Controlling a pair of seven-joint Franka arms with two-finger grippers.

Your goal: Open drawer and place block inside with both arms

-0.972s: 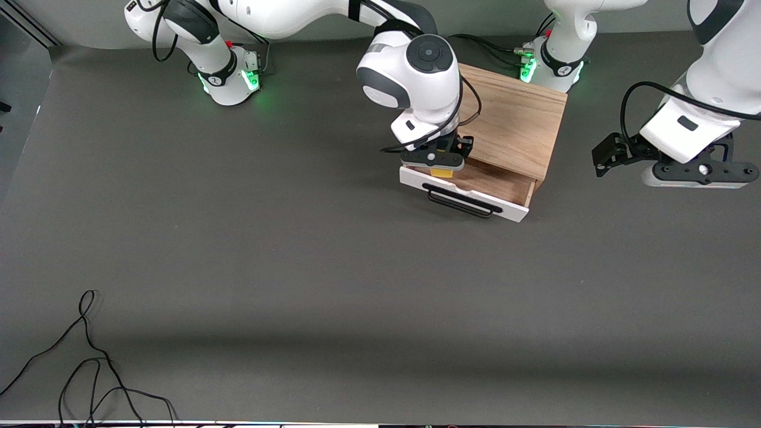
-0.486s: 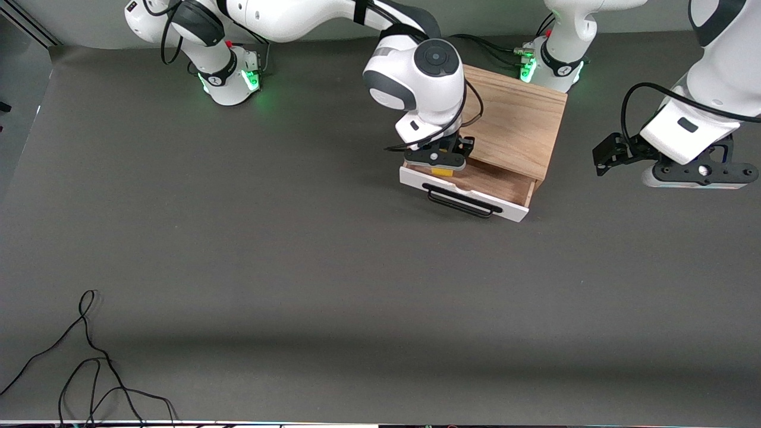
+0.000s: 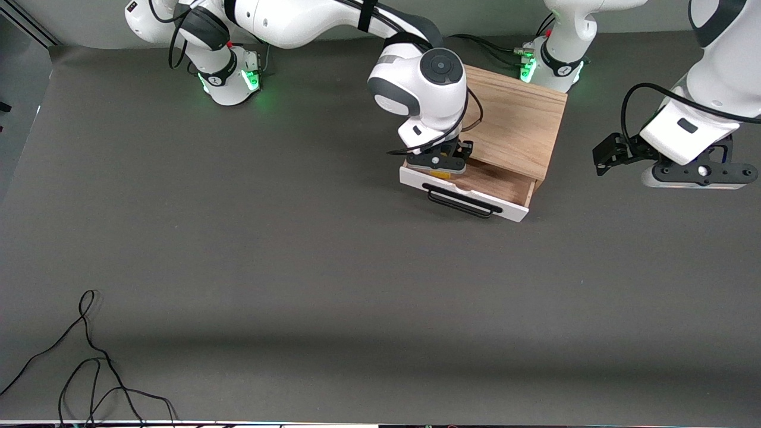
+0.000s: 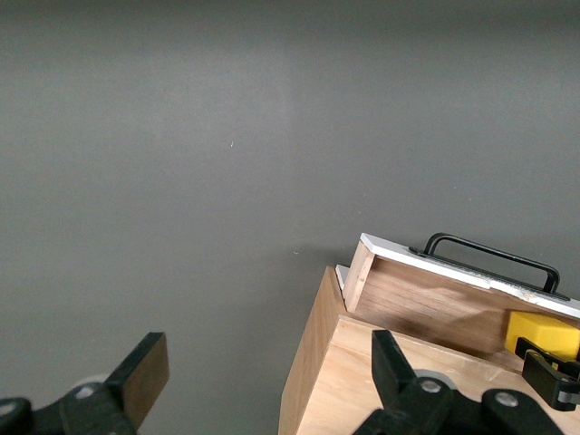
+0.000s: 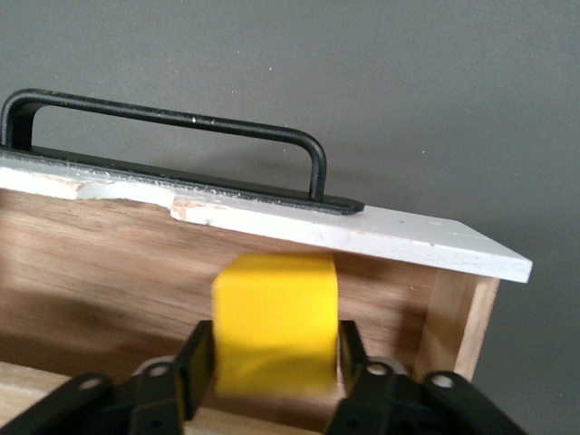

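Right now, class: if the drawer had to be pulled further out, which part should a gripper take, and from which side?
Take the black bar handle on the drawer front, approaching from in front of it, fingers across the bar. It stands off the white front, leaving a gap. The right gripper, opening around the block, is busy; the left gripper waits open.

front: high, faces bases | wrists: close, look down | all share drawer (image 3: 475,193)
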